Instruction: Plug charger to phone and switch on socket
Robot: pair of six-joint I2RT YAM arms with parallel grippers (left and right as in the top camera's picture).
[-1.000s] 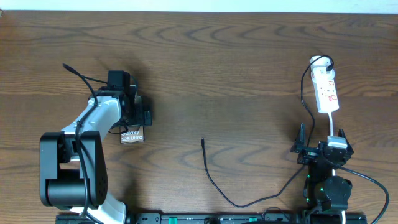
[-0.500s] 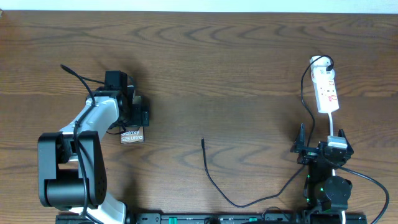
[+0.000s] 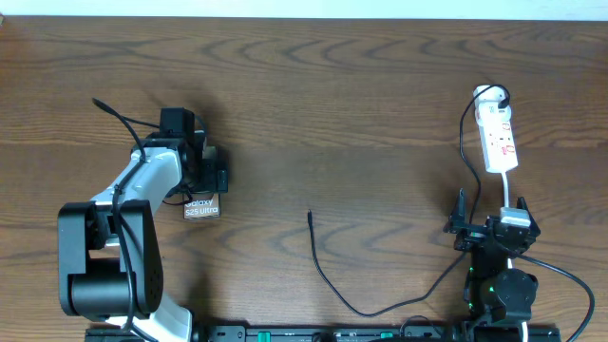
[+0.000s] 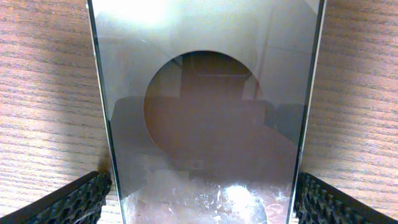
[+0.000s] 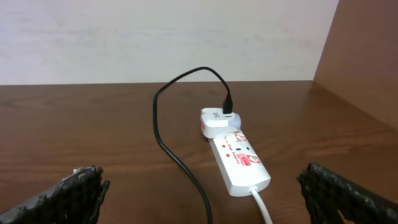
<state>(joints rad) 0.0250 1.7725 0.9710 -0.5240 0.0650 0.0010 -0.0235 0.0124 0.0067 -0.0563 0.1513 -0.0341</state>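
Overhead view of a wooden table with a robot arm at each near corner. The left gripper hung over the phone at the left. It was spread wide, with one finger at each long edge of the phone. Its wrist camera did not show whether the fingers were pressing the phone or only standing beside it.

The phone lay flat, its long axis running near to far, and only its near end showed from under the arm. Which end held the charging port could not be told.

The tip of the charger lay loose on the table, to the right of the phone and well apart from it. It pointed toward the far edge. It lay between the two arms, somewhat nearer the left one. From the tip the cable curved toward the near edge, then ran right and far to the socket.

The right gripper was wide open and held nothing. It faced the socket, which lay straight ahead on the far right, long axis near to far. The right arm looked the likelier one to fetch the tip.
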